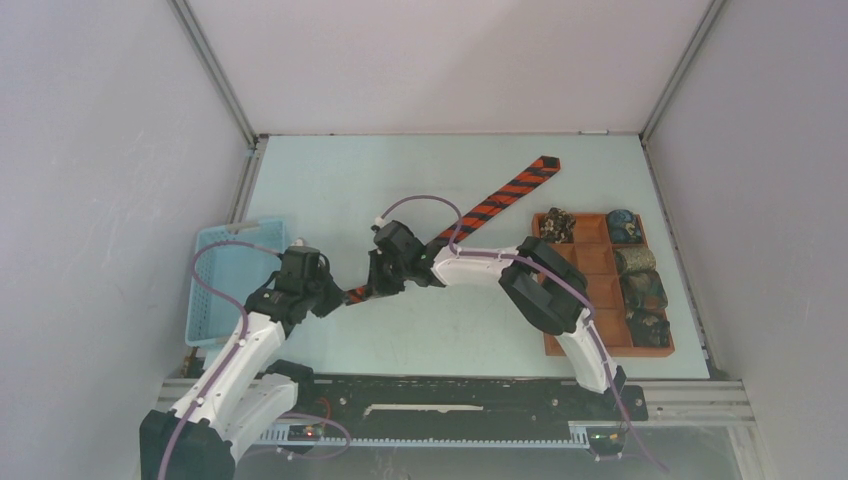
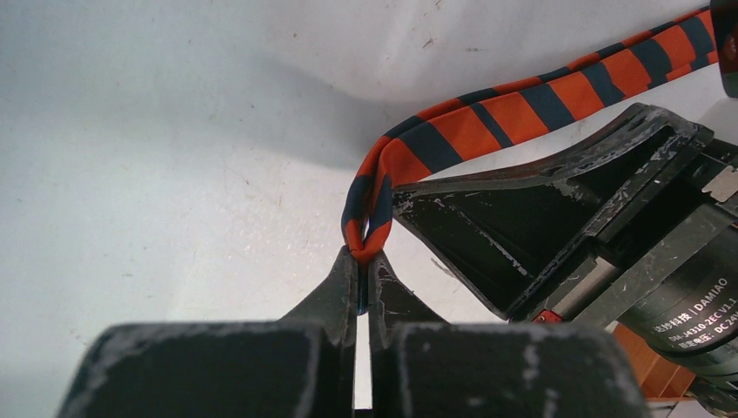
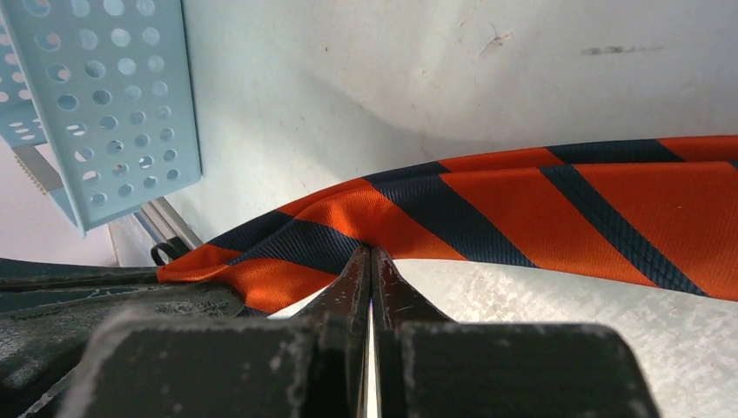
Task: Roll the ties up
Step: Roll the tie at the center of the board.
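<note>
A long tie with red-orange and black stripes runs diagonally from the table's far right part down to both grippers. My left gripper is shut on its narrow end. In the left wrist view that end is folded into a small loop, pinched at the fingertips, and the tie leads away to the upper right. My right gripper is just beside it, shut on the tie's lower edge; the tie hangs a little above the table. Several rolled ties sit in tray compartments.
A brown compartmented tray lies at the right, beside my right arm's elbow. A light blue perforated basket stands at the left edge, close behind my left arm, also in the right wrist view. Enclosure walls surround the table.
</note>
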`<act>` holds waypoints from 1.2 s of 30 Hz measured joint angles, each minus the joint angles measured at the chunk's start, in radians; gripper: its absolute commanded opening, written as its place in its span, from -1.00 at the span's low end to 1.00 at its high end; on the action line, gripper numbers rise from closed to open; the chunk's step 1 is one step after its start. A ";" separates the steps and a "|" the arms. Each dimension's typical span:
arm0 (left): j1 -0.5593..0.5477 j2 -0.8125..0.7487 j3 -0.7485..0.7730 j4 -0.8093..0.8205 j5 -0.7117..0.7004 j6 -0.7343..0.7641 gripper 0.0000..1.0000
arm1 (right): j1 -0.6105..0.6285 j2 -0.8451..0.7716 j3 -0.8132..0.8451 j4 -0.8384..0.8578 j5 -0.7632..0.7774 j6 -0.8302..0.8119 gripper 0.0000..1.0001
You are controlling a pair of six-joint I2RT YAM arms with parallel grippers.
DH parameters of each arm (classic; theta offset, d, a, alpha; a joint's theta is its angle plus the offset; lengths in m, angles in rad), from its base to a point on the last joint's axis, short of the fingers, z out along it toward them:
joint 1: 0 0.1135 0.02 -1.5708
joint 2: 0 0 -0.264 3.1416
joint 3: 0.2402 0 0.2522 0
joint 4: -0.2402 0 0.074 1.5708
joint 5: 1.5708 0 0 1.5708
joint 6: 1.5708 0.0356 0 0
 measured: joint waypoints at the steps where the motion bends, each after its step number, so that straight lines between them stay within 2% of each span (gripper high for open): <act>1: 0.000 0.000 0.000 0.000 0.000 0.000 -1.00 | 0.001 0.000 0.000 -0.004 0.000 0.000 -1.00; 23: 0.000 0.012 0.025 -0.013 -0.001 0.002 -1.00 | 0.018 0.039 0.092 -0.034 -0.027 -0.005 -1.00; 36: 0.000 0.074 0.049 -0.003 0.005 0.008 -1.00 | 0.005 0.071 0.092 0.040 -0.155 0.004 -1.00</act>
